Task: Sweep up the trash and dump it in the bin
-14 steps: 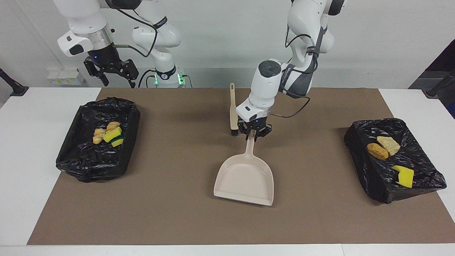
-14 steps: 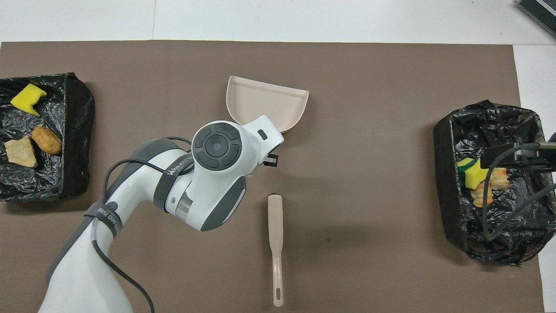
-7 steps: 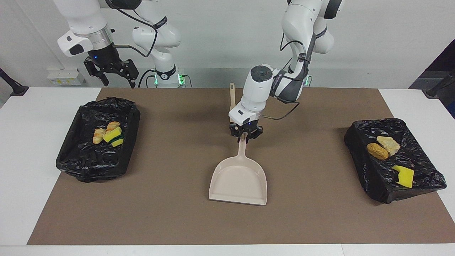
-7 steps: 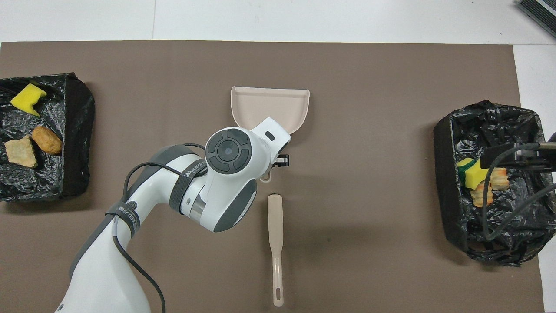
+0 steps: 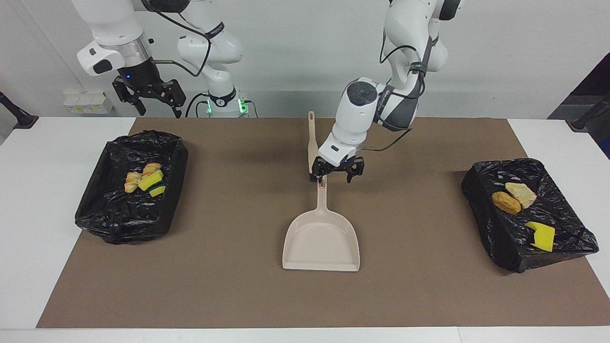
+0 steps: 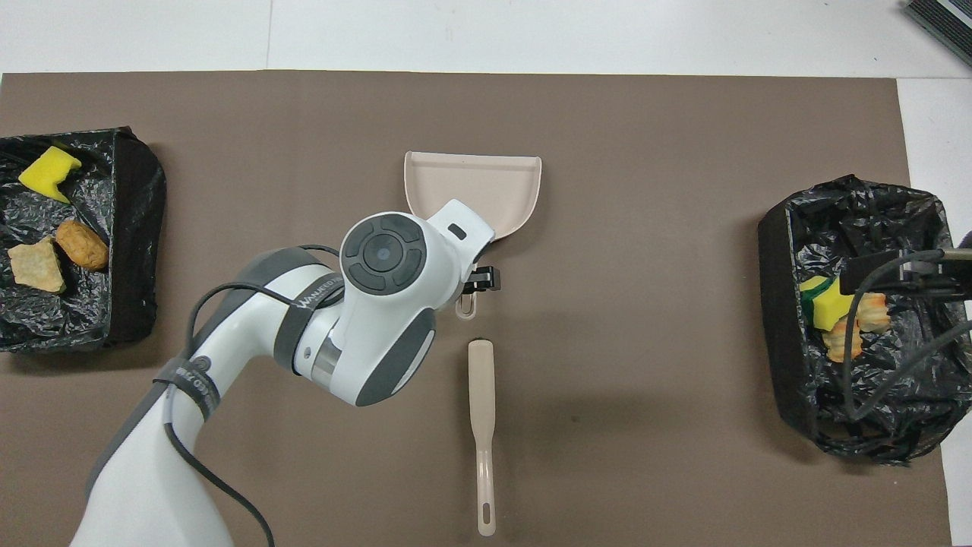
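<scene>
Dustpan: flat on mat; left gripper fingers spread wide above its handle; right gripper spread wide, high over the bin on its side.

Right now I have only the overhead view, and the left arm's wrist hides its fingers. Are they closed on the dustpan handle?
Observer: No. In the facing view the left gripper has its fingers open, just over the end of the dustpan handle, not gripping it.
Operator: And the part of the pan that the arm covers for me?
Observer: Empty; nothing lies in it.
Operator: Where is the right gripper?
Observer: The right gripper hangs open in the air, high above the bin at its arm's end.
</scene>
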Controlling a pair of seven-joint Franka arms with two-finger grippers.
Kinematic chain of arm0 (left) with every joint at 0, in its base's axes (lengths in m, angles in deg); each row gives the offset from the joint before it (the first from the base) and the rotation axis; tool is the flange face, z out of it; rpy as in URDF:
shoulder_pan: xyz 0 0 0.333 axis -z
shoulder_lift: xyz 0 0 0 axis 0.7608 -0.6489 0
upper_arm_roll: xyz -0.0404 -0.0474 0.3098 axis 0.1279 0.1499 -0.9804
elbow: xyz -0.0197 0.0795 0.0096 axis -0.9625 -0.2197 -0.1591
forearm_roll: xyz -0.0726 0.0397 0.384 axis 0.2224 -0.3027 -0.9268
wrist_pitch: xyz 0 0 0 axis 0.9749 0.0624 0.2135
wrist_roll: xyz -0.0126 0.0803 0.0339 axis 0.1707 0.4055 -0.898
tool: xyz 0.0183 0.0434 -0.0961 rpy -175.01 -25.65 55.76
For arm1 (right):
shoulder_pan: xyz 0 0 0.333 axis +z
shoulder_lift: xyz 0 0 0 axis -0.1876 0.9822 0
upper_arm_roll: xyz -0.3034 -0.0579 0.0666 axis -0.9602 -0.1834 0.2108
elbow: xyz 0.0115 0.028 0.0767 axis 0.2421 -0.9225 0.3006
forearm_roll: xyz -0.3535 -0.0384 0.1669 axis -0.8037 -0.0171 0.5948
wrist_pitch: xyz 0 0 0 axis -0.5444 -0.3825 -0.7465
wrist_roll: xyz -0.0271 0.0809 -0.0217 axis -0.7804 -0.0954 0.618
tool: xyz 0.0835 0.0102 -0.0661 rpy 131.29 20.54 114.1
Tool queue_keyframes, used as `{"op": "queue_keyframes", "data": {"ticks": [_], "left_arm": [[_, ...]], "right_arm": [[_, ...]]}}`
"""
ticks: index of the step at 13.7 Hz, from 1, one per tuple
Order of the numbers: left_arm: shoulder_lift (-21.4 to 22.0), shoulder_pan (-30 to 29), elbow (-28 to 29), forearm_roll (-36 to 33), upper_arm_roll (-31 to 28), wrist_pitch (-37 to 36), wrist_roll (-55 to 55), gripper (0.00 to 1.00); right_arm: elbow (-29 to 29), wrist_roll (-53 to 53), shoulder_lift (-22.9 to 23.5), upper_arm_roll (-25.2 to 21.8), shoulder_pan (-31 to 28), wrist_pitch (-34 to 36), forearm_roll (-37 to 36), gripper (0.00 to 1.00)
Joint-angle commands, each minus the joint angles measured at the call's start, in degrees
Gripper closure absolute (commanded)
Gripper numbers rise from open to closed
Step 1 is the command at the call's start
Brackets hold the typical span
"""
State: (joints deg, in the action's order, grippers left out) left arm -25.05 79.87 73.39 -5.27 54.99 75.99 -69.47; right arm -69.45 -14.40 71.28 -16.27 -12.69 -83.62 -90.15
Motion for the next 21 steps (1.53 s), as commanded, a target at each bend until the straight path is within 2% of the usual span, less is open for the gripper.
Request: {"op": "queue_keyframes", "data": {"ticks": [1,6,9,12,16,18,21], "left_arm": [[0.41,-5.18,-4.58,-0.08,-0.07,-7.82,5.97,0.00],[3.92,-17.21,-4.77,-1.66,-0.07,-14.33,23.44,0.00],[7.61,-23.29,-4.68,-2.01,-0.07,-18.29,31.72,0.00],[10.77,-24.18,-4.86,-4.12,-0.07,-20.75,33.94,0.00],[12.62,-25.58,-10.12,-4.56,0.10,-29.79,34.03,0.00],[15.78,-26.81,-8.73,-4.48,0.02,-31.39,36.29,0.00],[16.41,-27.08,-8.81,-4.48,0.02,-33.59,37.99,0.00]], "right_arm": [[-0.09,0.10,-0.30,0.47,-1.02,0.42,1.13,0.00],[-0.09,0.10,-0.30,0.47,-0.94,0.42,1.13,0.00],[-0.09,0.10,-0.30,0.47,-1.02,0.42,1.13,0.00],[-0.09,0.10,-0.30,0.47,-1.02,0.42,1.13,0.00],[-0.09,0.19,-0.30,0.47,-0.94,0.42,1.13,0.00],[-0.09,0.19,-0.30,0.47,-1.02,0.42,1.13,0.00],[-0.09,0.10,-0.30,0.47,-1.02,0.42,1.13,0.00]]}}
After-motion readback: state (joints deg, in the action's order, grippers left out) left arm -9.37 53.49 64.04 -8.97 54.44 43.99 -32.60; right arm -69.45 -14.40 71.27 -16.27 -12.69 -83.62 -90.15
